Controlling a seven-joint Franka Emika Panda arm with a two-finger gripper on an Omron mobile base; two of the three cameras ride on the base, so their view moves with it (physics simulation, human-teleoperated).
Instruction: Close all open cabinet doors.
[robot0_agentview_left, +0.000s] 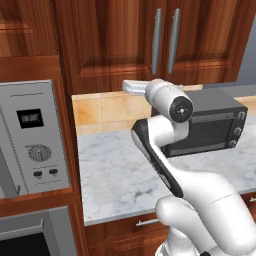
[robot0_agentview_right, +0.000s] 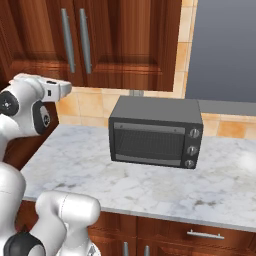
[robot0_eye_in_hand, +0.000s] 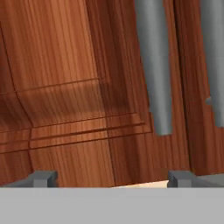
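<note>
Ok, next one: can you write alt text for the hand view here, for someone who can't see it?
Close-up of two reddish-brown cabinet doors with raised panels, seen from the robot's hand camera. Two brushed-silver bar handles hang down either side of the seam between the doors, and the gripper has its two dark fingertips spread wide apart at the bottom, holding nothing.

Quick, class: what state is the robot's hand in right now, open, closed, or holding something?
Hand: open, holding nothing; its fingertips stand wide apart, facing the cabinet doors.
</note>
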